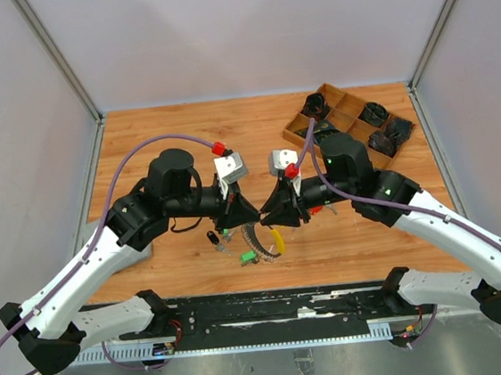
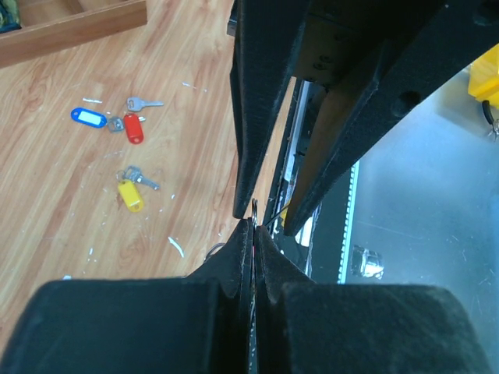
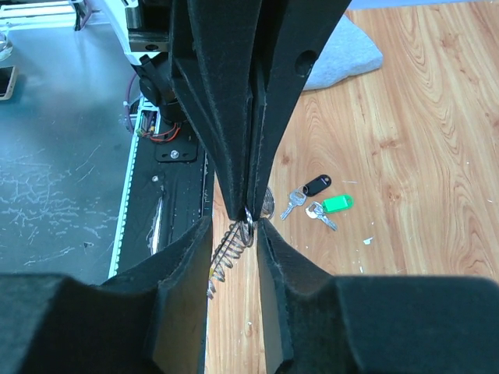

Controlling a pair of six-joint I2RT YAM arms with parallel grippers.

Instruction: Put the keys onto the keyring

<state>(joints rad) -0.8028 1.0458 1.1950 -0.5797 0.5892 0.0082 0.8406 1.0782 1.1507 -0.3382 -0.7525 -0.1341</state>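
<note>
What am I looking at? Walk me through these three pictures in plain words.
This is a robot with two arms bolted to the near edge of a wooden table. The wide picture comes from a camera above and behind the arms. The other two come from small cameras on each wrist, which look along that arm's own two black fingers.

Loose keys lie on the table, with tags in blue, red, yellow, green and black. A wooden tray sits at the far right.

The arms meet in the middle over the keyring, a coiled wire loop. The left gripper is shut, apparently pinching its wire. The right gripper has its jaws apart around the coil. Whether they press on it is unclear.
</note>
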